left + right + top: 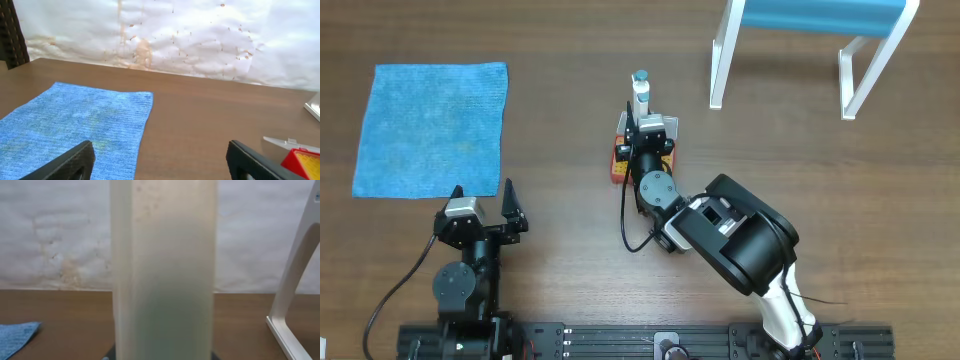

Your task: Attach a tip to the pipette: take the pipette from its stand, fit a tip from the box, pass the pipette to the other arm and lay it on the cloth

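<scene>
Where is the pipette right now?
In the top view, the pipette stands upright mid-table in the right gripper, by the red tip box, left of the white stand.

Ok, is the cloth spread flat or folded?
Spread flat: the cloth lies as one open rectangle, with no folds visible.

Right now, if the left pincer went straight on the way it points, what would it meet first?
Likely the blue cloth, whose right edge lies ahead of the open left pincer; otherwise bare table. Height is unclear.
</scene>
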